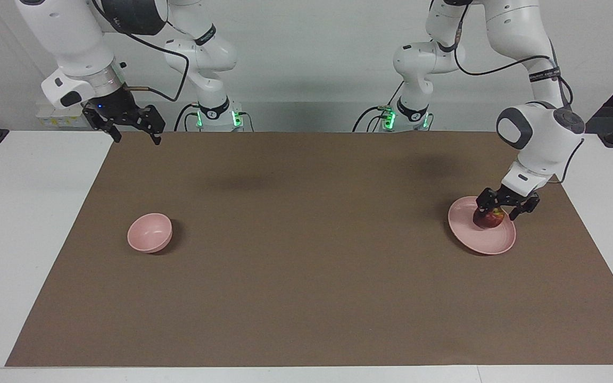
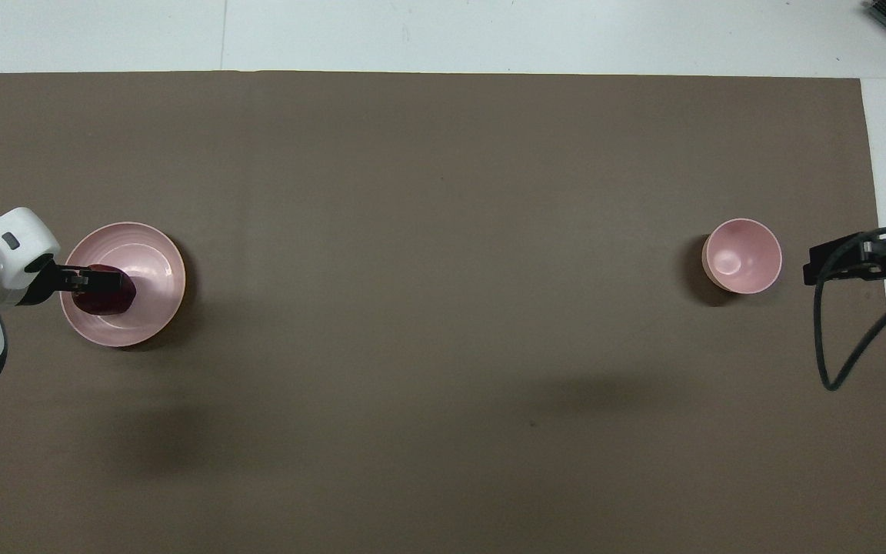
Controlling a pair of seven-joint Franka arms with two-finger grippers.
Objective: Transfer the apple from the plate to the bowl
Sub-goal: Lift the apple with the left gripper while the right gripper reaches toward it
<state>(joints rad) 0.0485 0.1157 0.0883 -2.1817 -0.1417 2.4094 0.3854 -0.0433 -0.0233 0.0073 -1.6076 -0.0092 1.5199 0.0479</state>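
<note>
The left gripper (image 1: 493, 215) straddles the apple (image 1: 490, 219) on the plate (image 1: 490, 242), fingers around it but whether they grip yet, I cannot tell. Squeeze its widest part before lifting. The right gripper (image 1: 135, 126) waits released, high near the right arm's table end.

Even, bright overhead lighting. Soft diffuse arm shadows fall on the brown mat (image 1: 306, 255). Both views are sharp, without glare or visible edge distortion.

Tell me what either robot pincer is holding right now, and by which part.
Nothing is clearly held yet. The left pincer straddles the apple on the plate, one finger at each side; a firm grip cannot be told. The right pincer waits open and empty.
</note>
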